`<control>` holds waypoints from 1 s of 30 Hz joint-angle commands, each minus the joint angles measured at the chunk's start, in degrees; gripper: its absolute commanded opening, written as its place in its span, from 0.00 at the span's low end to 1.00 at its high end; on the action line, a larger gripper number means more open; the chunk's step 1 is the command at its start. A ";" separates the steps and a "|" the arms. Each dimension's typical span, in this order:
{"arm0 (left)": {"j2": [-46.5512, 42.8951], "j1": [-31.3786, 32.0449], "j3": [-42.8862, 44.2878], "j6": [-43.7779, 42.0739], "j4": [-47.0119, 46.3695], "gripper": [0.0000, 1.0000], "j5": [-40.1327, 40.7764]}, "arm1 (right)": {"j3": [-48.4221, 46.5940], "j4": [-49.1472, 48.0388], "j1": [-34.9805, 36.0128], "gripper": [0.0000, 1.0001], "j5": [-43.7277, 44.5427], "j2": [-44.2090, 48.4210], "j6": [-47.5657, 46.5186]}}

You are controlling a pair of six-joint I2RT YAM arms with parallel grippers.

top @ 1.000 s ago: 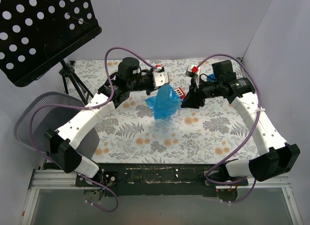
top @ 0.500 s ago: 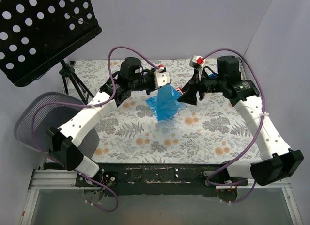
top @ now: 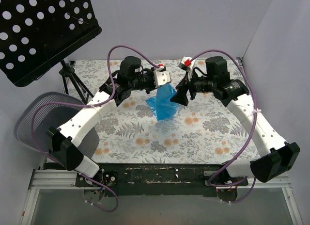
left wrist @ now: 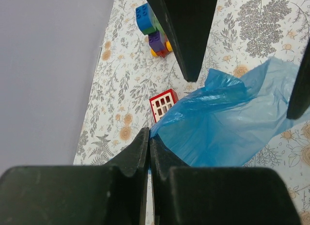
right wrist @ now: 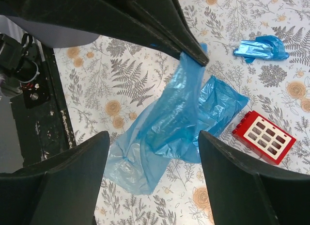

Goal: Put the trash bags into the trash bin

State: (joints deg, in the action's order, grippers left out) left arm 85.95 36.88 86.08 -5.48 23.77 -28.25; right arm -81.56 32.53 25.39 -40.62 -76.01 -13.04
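Top ext. cam: fixed, high, behind the arm bases. Looks down and fwd over the whole table (top: 203,137) from far off. Takes in the trash bin (top: 29,123) at left and the music stand (top: 43,31).

Left wrist cam: sits behind the left gripper (left wrist: 149,137) and looks along it, steeply down. Close to the trash bag (left wrist: 227,133), with a wall at frame left.

Right wrist cam: behind the right gripper (right wrist: 152,135), looks down at close range. Near table edge shows at frame left.

Shared: trash bag in all 3 views. Red block (left wrist: 162,104) in both wrist views, seen from opp. sides.
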 commanded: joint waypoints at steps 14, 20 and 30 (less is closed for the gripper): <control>-0.44 0.03 2.07 0.38 0.49 0.00 1.18 | -0.01 -3.18 3.44 0.17 7.76 -0.81 -0.24; -1.22 -0.06 0.49 3.18 -2.93 0.12 5.56 | 2.28 -5.99 -0.68 0.01 -3.21 -0.46 5.12; -14.67 -1.55 -9.54 16.71 -13.16 0.43 7.99 | 6.76 -13.28 -6.58 0.01 -16.42 -0.46 13.90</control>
State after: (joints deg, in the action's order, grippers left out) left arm 78.43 35.68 75.33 4.54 12.75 -15.81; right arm -75.81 24.60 19.25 -50.09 -76.79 -3.75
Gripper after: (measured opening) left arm 0.588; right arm 0.022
